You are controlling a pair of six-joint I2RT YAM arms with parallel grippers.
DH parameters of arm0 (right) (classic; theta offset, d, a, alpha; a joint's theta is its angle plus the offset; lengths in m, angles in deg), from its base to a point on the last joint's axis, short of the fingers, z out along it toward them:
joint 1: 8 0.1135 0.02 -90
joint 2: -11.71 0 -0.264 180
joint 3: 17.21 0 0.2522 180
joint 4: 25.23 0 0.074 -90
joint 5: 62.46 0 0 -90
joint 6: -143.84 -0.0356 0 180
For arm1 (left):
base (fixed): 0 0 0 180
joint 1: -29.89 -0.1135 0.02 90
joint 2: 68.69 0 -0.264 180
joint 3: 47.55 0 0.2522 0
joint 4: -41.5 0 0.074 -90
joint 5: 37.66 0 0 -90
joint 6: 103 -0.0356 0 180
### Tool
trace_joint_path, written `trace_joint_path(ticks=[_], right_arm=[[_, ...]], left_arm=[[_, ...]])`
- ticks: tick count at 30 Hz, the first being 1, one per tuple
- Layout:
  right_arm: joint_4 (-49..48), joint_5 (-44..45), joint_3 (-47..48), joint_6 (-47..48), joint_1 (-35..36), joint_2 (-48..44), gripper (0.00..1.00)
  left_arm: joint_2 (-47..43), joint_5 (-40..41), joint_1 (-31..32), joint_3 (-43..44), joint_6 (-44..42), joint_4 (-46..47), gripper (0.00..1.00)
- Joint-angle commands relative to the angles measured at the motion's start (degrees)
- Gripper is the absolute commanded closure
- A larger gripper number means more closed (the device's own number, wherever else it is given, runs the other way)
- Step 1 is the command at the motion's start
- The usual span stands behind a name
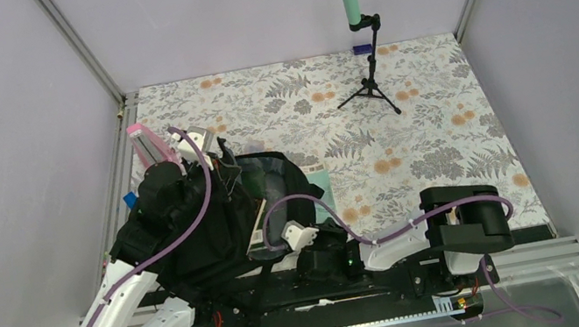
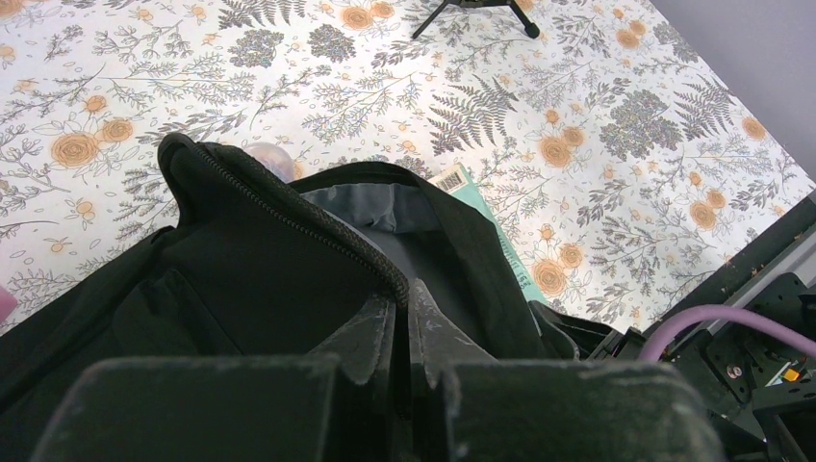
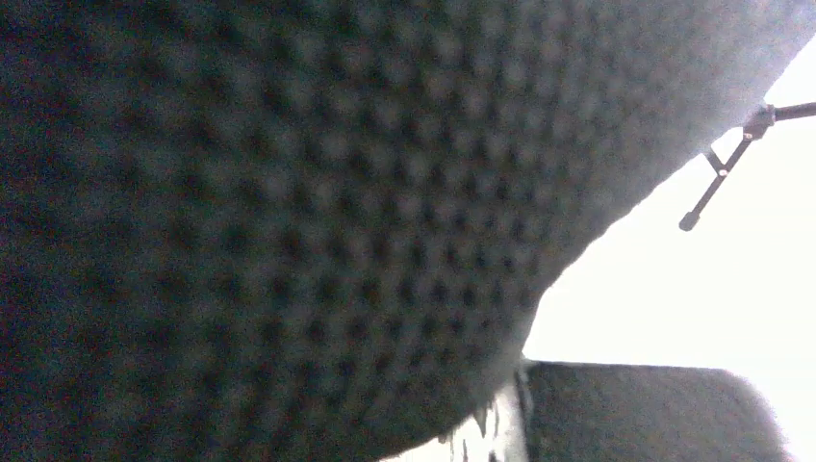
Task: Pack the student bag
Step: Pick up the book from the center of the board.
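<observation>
The student bag [image 1: 208, 230] is a large black backpack lying at the left of the floral table, its main compartment open and showing a grey lining [image 2: 385, 207]. My left gripper [image 2: 404, 308] is shut on the zip edge of the bag's opening; in the top view the left gripper [image 1: 224, 167] is over the bag's far side. A teal book [image 1: 320, 180] lies at the bag's right edge, partly under the fabric, and shows in the left wrist view [image 2: 481, 207]. My right gripper [image 1: 283, 249] is pressed against the bag's near right side. Black mesh fabric [image 3: 289, 192] fills its view; one finger [image 3: 635, 409] shows.
A small black tripod [image 1: 371, 87] holding a green stick stands at the back, right of centre. A pink and white object [image 1: 148, 144] lies behind the bag at the left. Grey walls enclose the table; a metal rail [image 1: 516, 263] runs along the near edge.
</observation>
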Motion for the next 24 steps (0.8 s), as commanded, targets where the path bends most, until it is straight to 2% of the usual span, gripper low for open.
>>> trace_joint_path(ticks=[1,3,13,18,24], right_arm=[[-0.27,4.12,0.84,-2.33,-0.52,-2.19,0.94],[0.63,5.32,-0.06,-4.99,-0.53,-4.68,1.00],[15.36,12.03,-2.10,-18.22,-1.20,-21.72,1.00],[20.10,12.59,-2.54,-18.98,-3.33,-33.40,1.00],[25.33,10.38,-1.15,-19.51,-10.04,-43.00,1.00]], left_arm=[[-1.38,-0.27,-0.18,0.66,-0.01,6.38,1.00],[-1.39,-0.21,-0.25,0.66,-0.01,6.38,1.00],[-2.25,0.06,-0.35,-0.17,0.16,7.67,1.00],[-2.65,0.43,-0.42,-0.40,0.16,7.87,1.00],[-3.05,0.82,-0.57,-0.57,0.21,8.04,1.00]])
